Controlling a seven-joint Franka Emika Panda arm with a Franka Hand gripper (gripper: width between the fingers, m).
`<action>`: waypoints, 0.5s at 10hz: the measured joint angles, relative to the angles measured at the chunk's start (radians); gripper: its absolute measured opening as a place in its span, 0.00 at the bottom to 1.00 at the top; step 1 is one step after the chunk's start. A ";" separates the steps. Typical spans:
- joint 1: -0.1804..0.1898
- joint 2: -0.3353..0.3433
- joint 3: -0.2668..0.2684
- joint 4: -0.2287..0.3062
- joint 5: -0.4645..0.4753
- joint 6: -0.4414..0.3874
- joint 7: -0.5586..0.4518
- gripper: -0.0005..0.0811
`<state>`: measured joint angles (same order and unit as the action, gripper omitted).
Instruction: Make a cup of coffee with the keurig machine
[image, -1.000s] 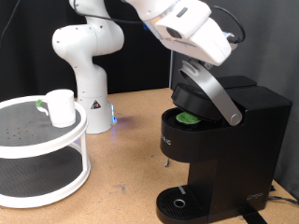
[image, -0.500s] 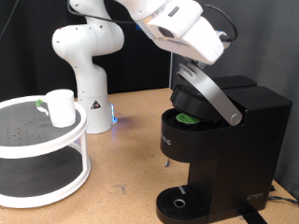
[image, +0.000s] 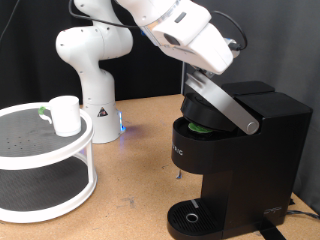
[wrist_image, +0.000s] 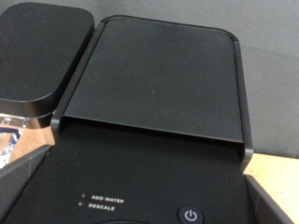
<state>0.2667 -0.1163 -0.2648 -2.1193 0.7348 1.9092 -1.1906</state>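
One boxy matte-black Keurig coffee maker (image: 235, 150) stands toward the tabletop's (image: 140, 170) right edge, its silver-grey lid handle (image: 222, 100) raised so the green-topped pod (image: 201, 126) shows in the brew head. The end effector hovers above that handle, its fingers hidden, so I cannot tell its opening. The small white mug (image: 66, 114) waits on the round white two-tier stand (image: 50, 160) near the left edge.

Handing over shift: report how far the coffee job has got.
Done: a green-topped pod sits in the keurig machine, whose lid handle is raised. In hand: the hand is above that handle, fingers hidden. Left: the cup stands on the white shelf, not under the brew head.
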 joint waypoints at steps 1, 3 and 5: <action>-0.002 0.000 -0.001 -0.004 0.000 0.002 -0.001 0.01; -0.006 0.000 -0.003 -0.013 0.000 0.006 -0.007 0.01; -0.008 0.000 -0.008 -0.024 -0.005 0.018 -0.017 0.01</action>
<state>0.2590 -0.1162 -0.2727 -2.1435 0.7303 1.9276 -1.2080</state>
